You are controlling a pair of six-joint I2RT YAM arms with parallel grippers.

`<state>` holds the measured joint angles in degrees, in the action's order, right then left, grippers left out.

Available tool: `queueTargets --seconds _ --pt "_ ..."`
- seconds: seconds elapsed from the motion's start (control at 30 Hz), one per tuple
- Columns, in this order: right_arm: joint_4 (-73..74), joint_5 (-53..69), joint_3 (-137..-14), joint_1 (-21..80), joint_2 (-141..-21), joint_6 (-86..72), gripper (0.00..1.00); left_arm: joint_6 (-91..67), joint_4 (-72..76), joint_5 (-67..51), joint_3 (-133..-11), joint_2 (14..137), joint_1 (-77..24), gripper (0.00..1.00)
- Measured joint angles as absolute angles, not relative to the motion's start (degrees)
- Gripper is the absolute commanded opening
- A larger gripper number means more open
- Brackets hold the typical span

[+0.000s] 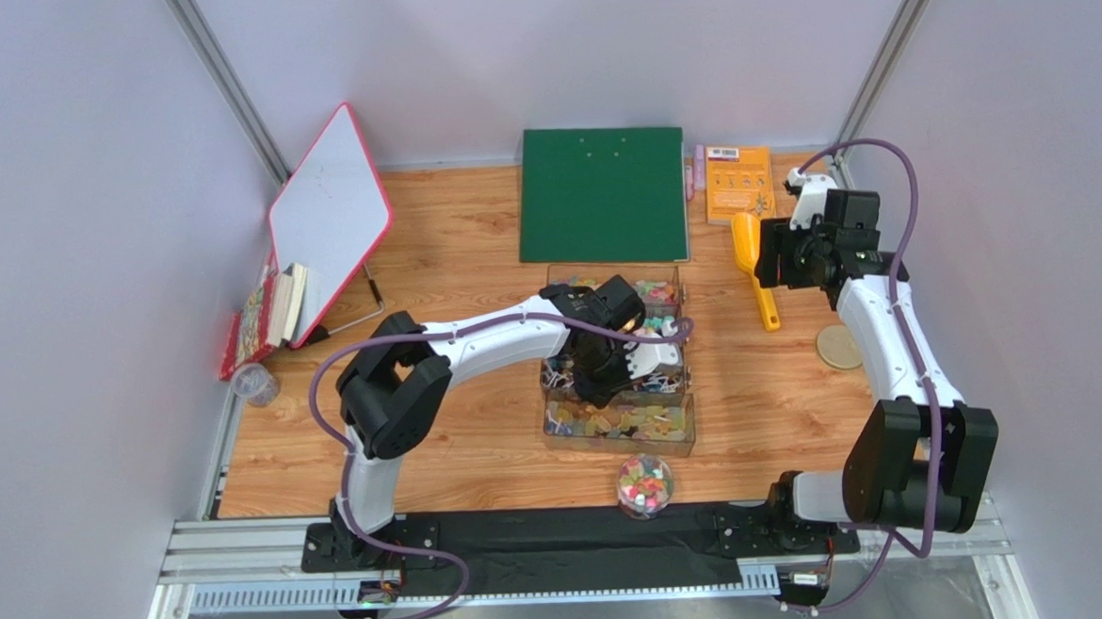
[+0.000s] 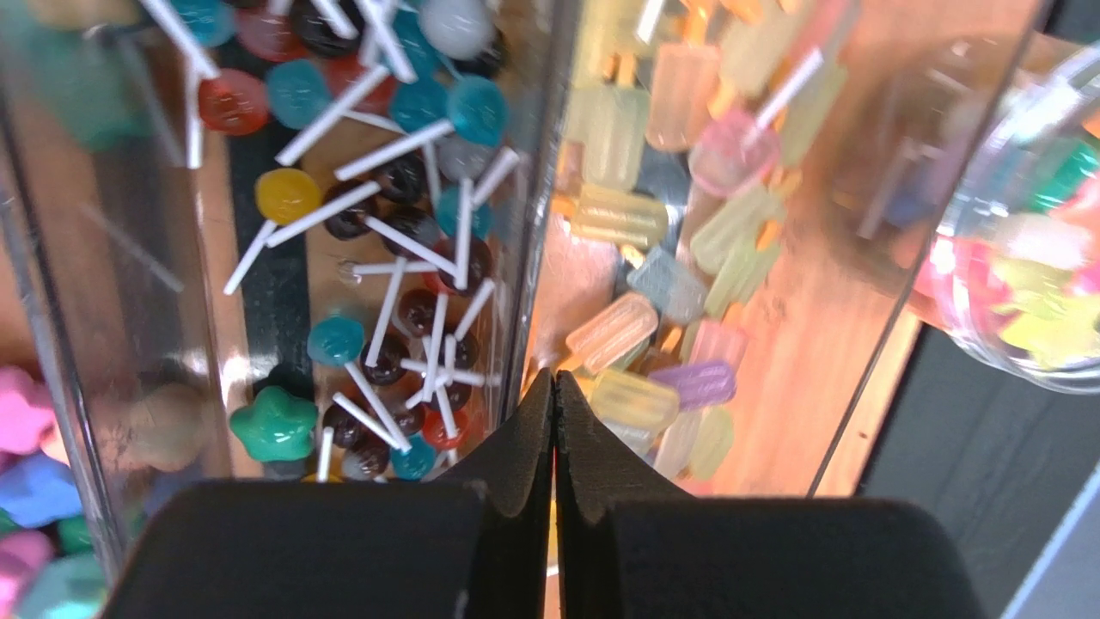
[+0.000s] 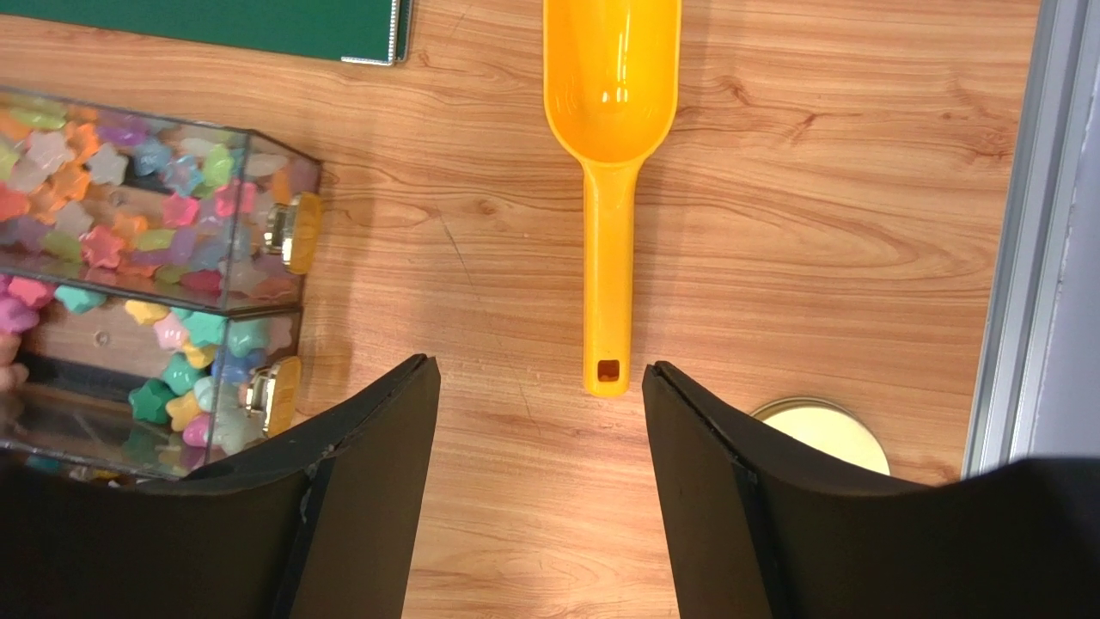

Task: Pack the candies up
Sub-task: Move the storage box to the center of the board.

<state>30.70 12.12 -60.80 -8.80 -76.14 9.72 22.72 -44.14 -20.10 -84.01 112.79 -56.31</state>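
Hovering spread, the right claw (image 3: 539,377) brackets the handle end of the yellow scoop (image 3: 607,194) from above. The scoop lies flat on the bench (image 3: 826,232), touching neither finger; lined up for a pick, I judge. The left claw (image 2: 555,400) is pressed together on nothing, nose-down over the clear compartment box (image 1: 695,430). The candies (image 3: 129,219) sit in that box. Some are in the small jar (image 1: 618,484) at the near edge, likely the packing target.
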Motion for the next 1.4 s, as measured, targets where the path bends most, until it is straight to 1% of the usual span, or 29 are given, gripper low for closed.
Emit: queueTargets --seconds 0.37,0.4,0.47,0.5,0.53,0.57,0.6,0.67,0.7,0.73,0.77,0.8,0.9,0.93,1.0,1.1,1.3,1.4 --pt "30.7 12.6 -60.8 -8.8 -79.0 10.2 0.64 23.6 -44.8 -20.3 -90.7 117.7 -51.9 0.00" --pt "30.7 12.5 -60.8 -8.8 -79.0 10.4 0.64 23.6 -44.9 -20.5 -90.8 117.7 -51.9 0.08" --pt "30.7 12.5 -60.8 -9.0 -79.0 11.0 0.68 23.7 -45.2 -21.0 -90.8 117.6 -51.9 0.23" --pt "30.7 12.5 -60.8 -9.2 -79.0 11.2 0.72 23.9 -45.3 -21.4 -90.9 117.6 -51.9 0.38" --pt "30.7 12.3 -60.8 -9.6 -79.0 11.4 0.81 23.9 -45.5 -21.9 -90.9 117.3 -51.8 0.42" --pt "30.7 12.3 -60.8 -10.3 -78.9 11.8 0.85 23.8 -45.8 -22.3 -90.8 116.9 -51.8 0.46" --pt "30.8 12.3 -60.8 -11.1 -78.8 12.1 0.86 23.6 -46.4 -22.6 -90.8 116.0 -51.8 0.55" --pt "31.2 12.6 -60.8 -13.4 -78.4 13.4 0.89 23.3 -46.7 -22.6 -90.8 112.8 -51.7 0.66" --pt "31.8 13.1 -60.8 -14.9 -78.0 14.5 0.92 23.6 -46.7 -22.2 -90.8 111.3 -51.7 0.80" --pt "32.3 13.4 -60.7 -15.9 -77.6 15.3 0.95 23.7 -46.6 -21.8 -90.8 109.2 -51.6 0.87" --pt "32.4 13.6 -60.2 -17.1 -77.0 16.6 0.96 23.6 -46.5 -21.2 -91.0 107.1 -51.6 0.92" --pt "32.8 13.6 -59.5 -18.1 -76.4 17.8 0.96 23.5 -46.6 -20.3 -91.5 105.2 -51.6 0.99" --pt "33.9 13.4 -58.1 -20.6 -75.9 20.6 0.98 22.0 -46.4 -16.4 -94.2 100.7 -51.2 1.00" --pt "34.3 13.3 -57.8 -21.3 -76.3 21.3 1.00 21.0 -46.4 -15.0 -95.5 100.1 -51.0 1.00" --pt "35.2 13.3 -57.8 -23.0 -77.8 22.8 1.00 19.4 -46.5 -12.8 -98.1 100.1 -50.2 1.00" --pt "35.1 13.0 -57.3 -24.7 -80.7 25.0 1.00 16.8 -48.1 -11.0 -102.3 102.0 -47.9 1.00" --pt "33.6 12.6 -52.2 -25.7 -82.5 30.5 1.00 13.9 -52.4 -12.4 -107.4 107.0 -41.9 1.00" --pt "33.1 13.1 -51.7 -26.3 -84.0 32.6 1.00 13.7 -54.4 -11.7 -109.3 109.0 -41.5 1.00"
